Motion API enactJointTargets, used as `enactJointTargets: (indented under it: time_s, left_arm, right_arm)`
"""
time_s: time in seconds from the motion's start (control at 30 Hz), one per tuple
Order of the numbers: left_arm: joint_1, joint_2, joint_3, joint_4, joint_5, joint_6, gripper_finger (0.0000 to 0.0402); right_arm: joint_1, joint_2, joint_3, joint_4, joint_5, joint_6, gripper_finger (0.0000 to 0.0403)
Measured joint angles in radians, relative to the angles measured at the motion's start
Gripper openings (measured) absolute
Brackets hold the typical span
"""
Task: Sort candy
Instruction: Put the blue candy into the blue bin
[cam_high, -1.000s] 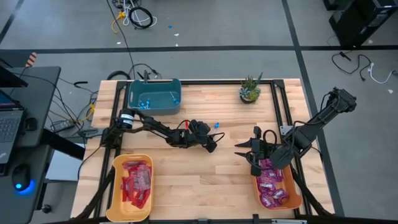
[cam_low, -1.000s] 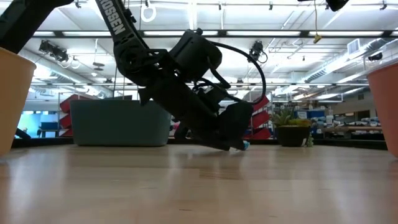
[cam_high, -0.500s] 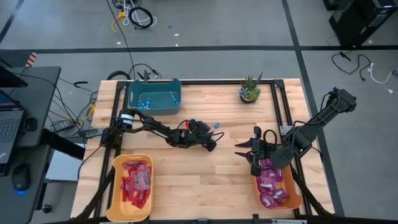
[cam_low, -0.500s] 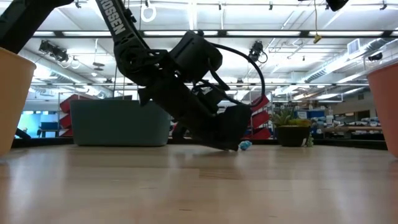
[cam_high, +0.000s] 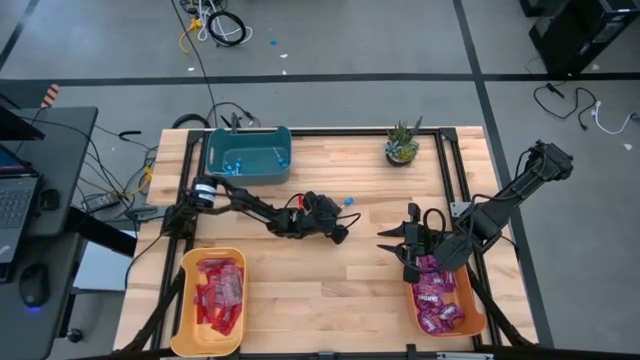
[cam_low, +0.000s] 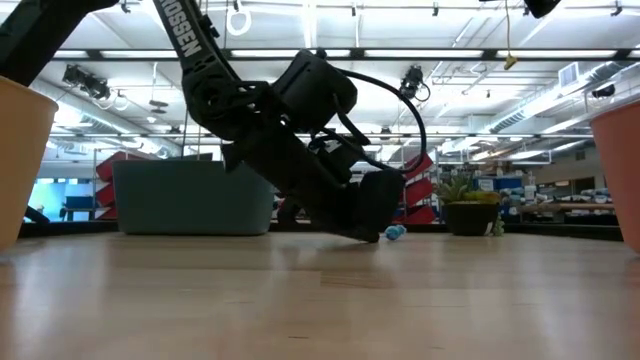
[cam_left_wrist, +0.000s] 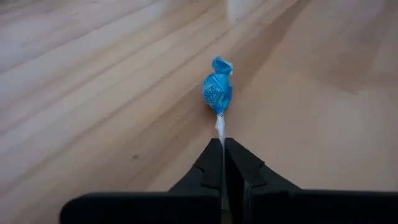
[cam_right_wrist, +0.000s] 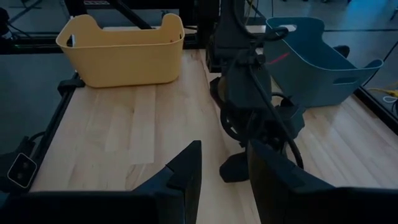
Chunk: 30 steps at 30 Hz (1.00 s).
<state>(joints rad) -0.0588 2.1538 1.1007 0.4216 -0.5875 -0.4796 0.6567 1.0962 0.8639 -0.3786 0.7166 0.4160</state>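
One blue lollipop (cam_left_wrist: 217, 93) on a thin white stick lies on the wooden table near its middle, also seen in the high view (cam_high: 349, 201) and low view (cam_low: 394, 233). My left gripper (cam_left_wrist: 222, 152) (cam_high: 343, 218) is shut on its stick, low over the table. My right gripper (cam_high: 403, 246) (cam_right_wrist: 224, 168) waits open and holds nothing, at the far left corner of the orange bin (cam_high: 478, 318) of purple packets (cam_high: 437, 296). Red packets (cam_high: 220, 290) fill the yellow bin (cam_high: 186, 300). Blue lollipops (cam_high: 232, 163) lie in the teal bin (cam_high: 275, 156). My left gripper pinches the lollipop's white stick (cam_left_wrist: 219, 129) between its two fingertips, at the end away from the blue head. The fingers slant down toward the table and lie along the stick. The wrapped head (cam_left_wrist: 217, 93) points away from the gripper and rests on the table.
A small potted plant (cam_high: 402, 143) stands at the far right of the table. The teal bin is at the far left, the yellow bin at the near left, the orange bin at the near right. Bare wood lies between the bins.
My left gripper has shut its fingers on the lollipop's stick without moving away from the spot. The lollipop stays where it lay on the table.
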Motion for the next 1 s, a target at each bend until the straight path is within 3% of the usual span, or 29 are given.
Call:
enactJointTargets:
  time_s: [0.4,1.0]
  left_arm:
    - [-0.054,-0.021,-0.001,0.108,0.050,0.041,0.0001]
    - [-0.226,-0.321,0.001,0.130,0.050,0.486,0.0000]
  right_arm:
    - [0.039,-0.041,0.000,0.003,0.075,-0.030,0.0116]
    - [0.074,-0.051,0.000,-0.022,0.041,-0.162,0.0121]
